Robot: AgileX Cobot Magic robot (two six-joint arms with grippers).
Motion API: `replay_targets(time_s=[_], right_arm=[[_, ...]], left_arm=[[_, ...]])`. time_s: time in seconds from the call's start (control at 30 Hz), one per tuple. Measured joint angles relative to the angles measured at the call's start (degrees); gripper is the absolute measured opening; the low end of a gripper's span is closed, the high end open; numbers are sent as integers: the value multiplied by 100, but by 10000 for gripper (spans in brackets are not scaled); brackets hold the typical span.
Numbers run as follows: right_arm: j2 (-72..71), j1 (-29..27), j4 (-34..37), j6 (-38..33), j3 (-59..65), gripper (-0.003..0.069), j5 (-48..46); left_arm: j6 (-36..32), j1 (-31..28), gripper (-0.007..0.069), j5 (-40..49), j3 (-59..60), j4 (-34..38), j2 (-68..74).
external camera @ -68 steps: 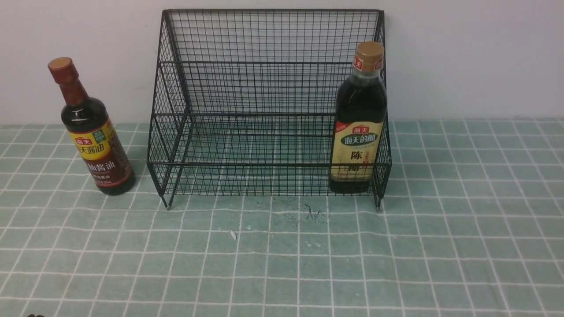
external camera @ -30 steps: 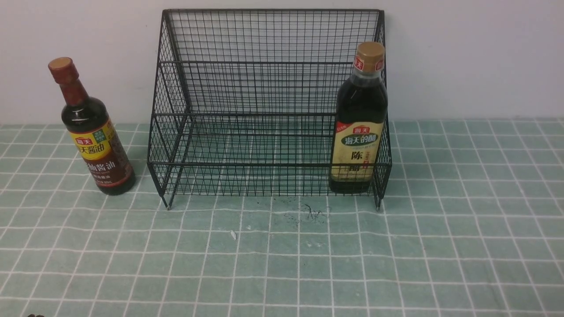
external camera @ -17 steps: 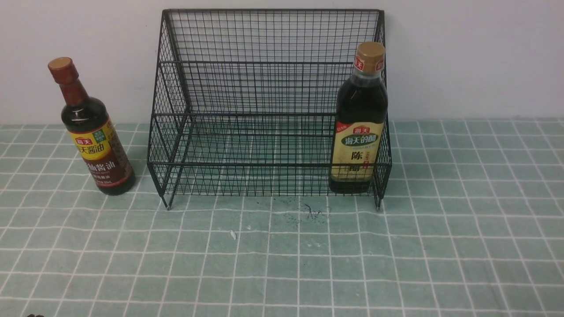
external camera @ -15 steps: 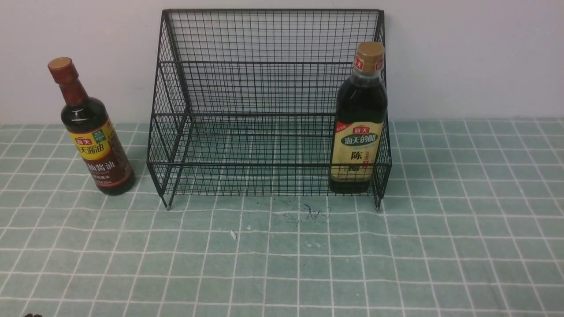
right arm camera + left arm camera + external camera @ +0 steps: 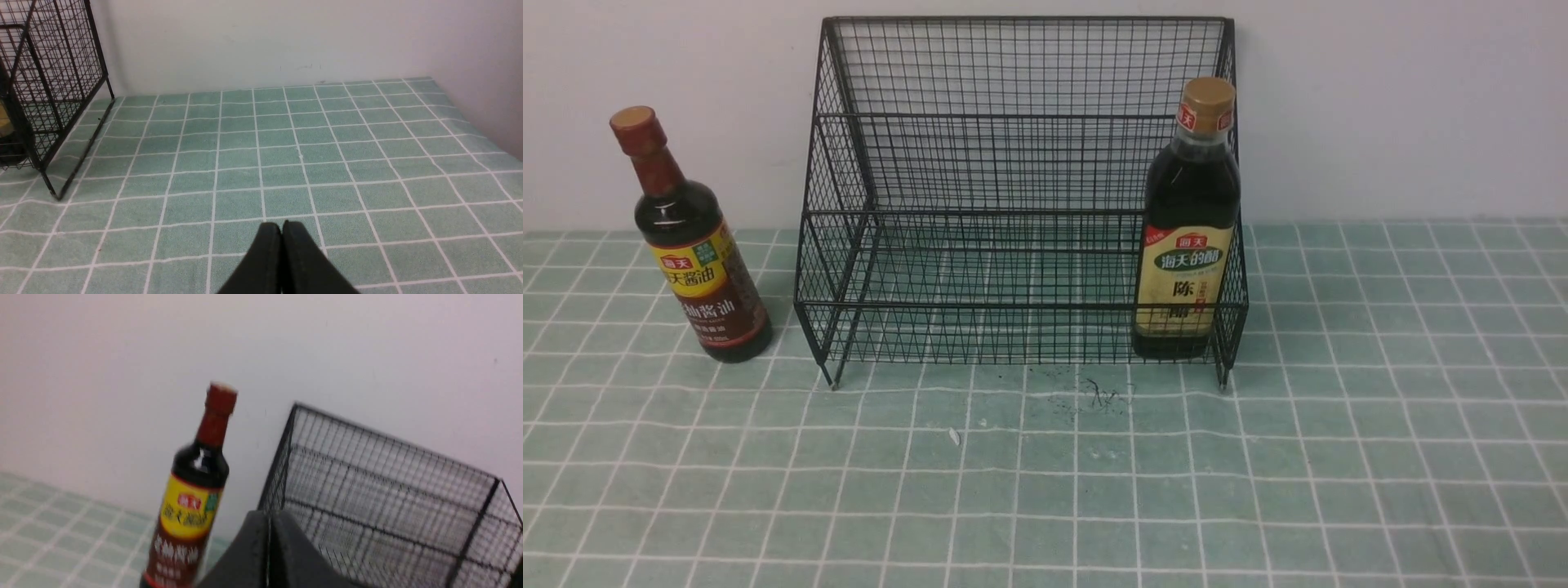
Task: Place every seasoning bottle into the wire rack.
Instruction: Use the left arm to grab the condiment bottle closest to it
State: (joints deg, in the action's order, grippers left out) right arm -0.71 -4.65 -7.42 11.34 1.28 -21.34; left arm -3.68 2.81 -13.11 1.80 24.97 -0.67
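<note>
The slim seasoning bottle (image 5: pixel 698 278) with a red-brown cap stands upright on the cloth, just left of the wire rack (image 5: pixel 1013 163) and outside it. The wider, tan-capped seasoning bottle (image 5: pixel 1188 245) stands inside the rack, in its front right corner. Neither gripper shows in the front view. In the left wrist view my left gripper (image 5: pixel 269 516) is shut and empty, short of the slim bottle (image 5: pixel 188 506) and the rack's left side (image 5: pixel 388 498). My right gripper (image 5: pixel 281 226) is shut and empty over bare cloth, to the right of the rack (image 5: pixel 53 81).
A green checked cloth (image 5: pixel 1339 457) covers the table up to a white wall (image 5: pixel 1405 106) behind the rack. Dark scribble marks (image 5: pixel 1098 396) and a small white scrap (image 5: pixel 954 435) lie in front of the rack. A side wall (image 5: pixel 482 61) bounds the far right.
A small dark tip at the front view's lower left edge has slipped out of sight. Both bottles and the rack stand as before.
</note>
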Motion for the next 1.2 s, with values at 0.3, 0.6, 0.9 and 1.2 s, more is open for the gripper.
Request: replay_targets(time_s=[0.3, 0.6, 0.9, 1.2], right_arm=[[0, 0, 0, 0, 0, -15, 0], [0, 0, 0, 0, 0, -15, 0], [0, 0, 0, 0, 0, -15, 0], [0, 0, 0, 0, 0, -15, 0]], left_arm=[[-278, 0, 3, -1197, -522, -129, 582], [-424, 0, 231, -897, -1877, -792, 3356], [-461, 0, 494, -1699, -3190, -797, 6052], [-698, 0, 521, -1869, -4351, -543, 7829]])
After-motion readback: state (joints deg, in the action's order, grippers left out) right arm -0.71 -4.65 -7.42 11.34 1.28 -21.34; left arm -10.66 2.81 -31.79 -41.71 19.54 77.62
